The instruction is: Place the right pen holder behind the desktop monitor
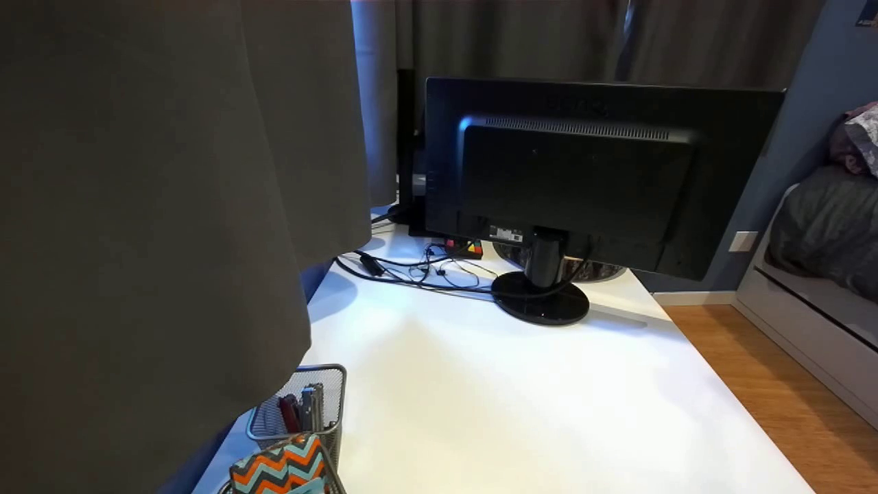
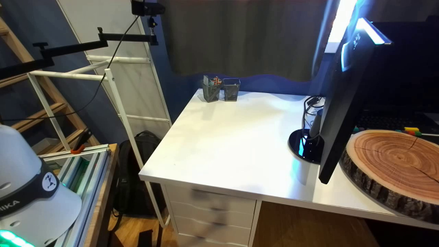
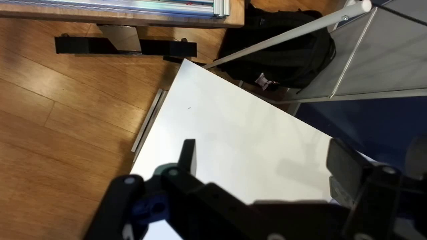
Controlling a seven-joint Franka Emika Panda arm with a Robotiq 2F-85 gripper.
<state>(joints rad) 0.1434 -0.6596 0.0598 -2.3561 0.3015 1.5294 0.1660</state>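
In an exterior view, the mesh cup (image 1: 333, 398) to be moved stands on the white worktop (image 1: 439, 412), well apart from the monitor (image 1: 603, 158), whose back faces us. Cables (image 1: 425, 283) trail up to the monitor's base; set down on them, the cup could tip. In an exterior view, a second cup (image 2: 211, 93) stands just beside it, so a misjudged approach might topple it or take the wrong one. The arm (image 2: 37, 192) shows only its white lower part, far left. In the wrist view, the pincer (image 3: 262, 155) is spread wide above the worktop, aimed downward, with nothing in its grasp.
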